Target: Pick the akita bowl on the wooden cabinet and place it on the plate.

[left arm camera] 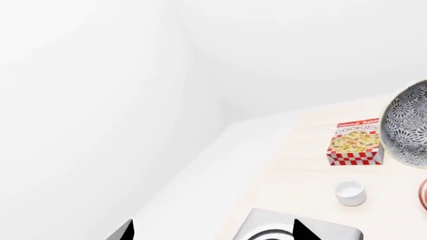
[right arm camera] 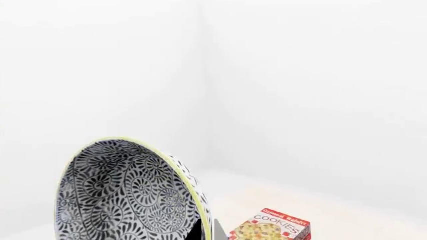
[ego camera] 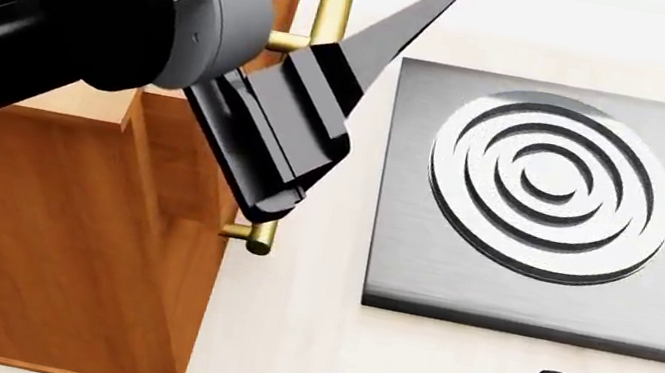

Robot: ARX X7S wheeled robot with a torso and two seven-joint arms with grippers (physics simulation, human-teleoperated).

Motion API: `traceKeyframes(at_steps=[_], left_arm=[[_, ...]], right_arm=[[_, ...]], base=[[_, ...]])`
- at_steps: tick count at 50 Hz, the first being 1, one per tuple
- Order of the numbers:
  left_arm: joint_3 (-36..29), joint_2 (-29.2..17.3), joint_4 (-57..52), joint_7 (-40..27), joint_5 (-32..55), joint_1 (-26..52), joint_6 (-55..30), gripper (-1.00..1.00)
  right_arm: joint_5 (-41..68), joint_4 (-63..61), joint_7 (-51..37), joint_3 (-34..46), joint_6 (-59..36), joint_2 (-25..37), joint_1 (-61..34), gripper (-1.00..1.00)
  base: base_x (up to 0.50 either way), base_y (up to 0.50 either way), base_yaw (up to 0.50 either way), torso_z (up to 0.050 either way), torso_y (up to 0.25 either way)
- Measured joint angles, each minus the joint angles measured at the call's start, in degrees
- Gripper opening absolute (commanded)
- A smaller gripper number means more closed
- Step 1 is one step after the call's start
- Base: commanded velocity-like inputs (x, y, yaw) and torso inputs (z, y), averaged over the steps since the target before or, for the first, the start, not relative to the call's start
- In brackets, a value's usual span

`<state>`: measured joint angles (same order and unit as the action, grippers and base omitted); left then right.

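Round, densely blue-black patterned akita bowl (right arm camera: pixel 127 192), cream-rimmed, tilting steeply in the right gripper (right arm camera: pixel 202 231), jaws clamping its wall; left gripper (left arm camera: pixel 213 231) jaws gaping wide, holding nothing.

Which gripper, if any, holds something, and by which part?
The right gripper holds the akita bowl by its rim, tilted on edge. The left gripper holds nothing.
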<state>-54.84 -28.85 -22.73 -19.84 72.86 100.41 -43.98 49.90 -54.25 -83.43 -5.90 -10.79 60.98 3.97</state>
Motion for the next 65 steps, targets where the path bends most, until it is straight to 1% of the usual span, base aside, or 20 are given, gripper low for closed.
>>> traceKeyframes(at_steps=[15,28,38,52,65], left_arm=[[-0.1,-0.2,0.3,0.1,-0.3,-0.5,0.3,1.0],[-0.1,-0.4,0.5,0.1,-0.6,-1.2,0.6,1.0],[-0.1,-0.8,0.4,0.2,-0.8,-1.9,1.0,1.0],[0.0,-1.3,0.1,-0.1,-0.9,-2.7,1.4,1.0],[0.0,-1.5,0.2,-0.1,-1.1,-3.2,1.7,1.0]], right_arm=[[8.0,2.7,12.3,-12.9,13.8,-7.3,10.1,-1.0],[14.5,3.5,21.4,-19.3,23.0,-13.1,15.1,-1.0],[17.6,6.5,21.4,-20.1,23.7,-12.4,14.2,-1.0],[19.3,13.4,20.6,-17.6,22.4,-11.3,10.6,-1.0],[25.0,18.8,23.9,-16.9,23.1,-12.9,9.5,-1.0]], base=[[0.0,0.0,0.0,0.0,0.0],[0.0,0.0,0.0,0.0,0.001],[0.0,0.0,0.0,0.0,0.0],[0.0,0.0,0.0,0.001,0.0],[0.0,0.0,0.0,0.0,0.001]])
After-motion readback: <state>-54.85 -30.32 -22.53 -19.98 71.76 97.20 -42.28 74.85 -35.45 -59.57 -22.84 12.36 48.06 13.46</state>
